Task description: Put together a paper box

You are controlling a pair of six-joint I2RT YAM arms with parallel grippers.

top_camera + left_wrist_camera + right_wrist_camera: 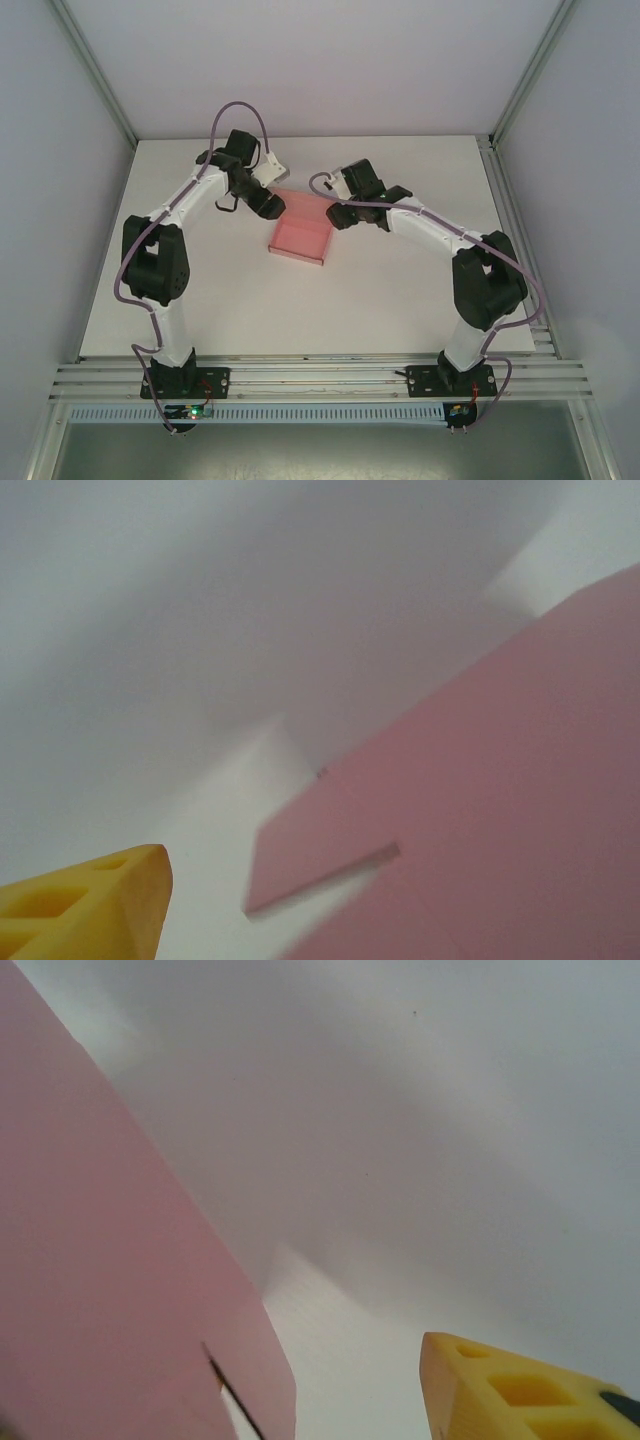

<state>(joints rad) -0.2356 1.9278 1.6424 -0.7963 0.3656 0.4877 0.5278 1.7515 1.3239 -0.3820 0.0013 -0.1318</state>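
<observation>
- Sitting mid-way across the desk (380, 290): pink paper box (300, 237), between the two arms.
- Left claw (262, 203) and right claw (345, 215) at its far corners; both open, not holding it.
- Risk: a one-sided push could skid or crease the thin card.

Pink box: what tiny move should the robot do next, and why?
Probably nudge the left hand a little toward the edge of the paper box, so it can pinch the card. The box lies on the table between it and the right hand, and in the left wrist view the yellow finger sits apart from the pink card, not touching it.
</observation>
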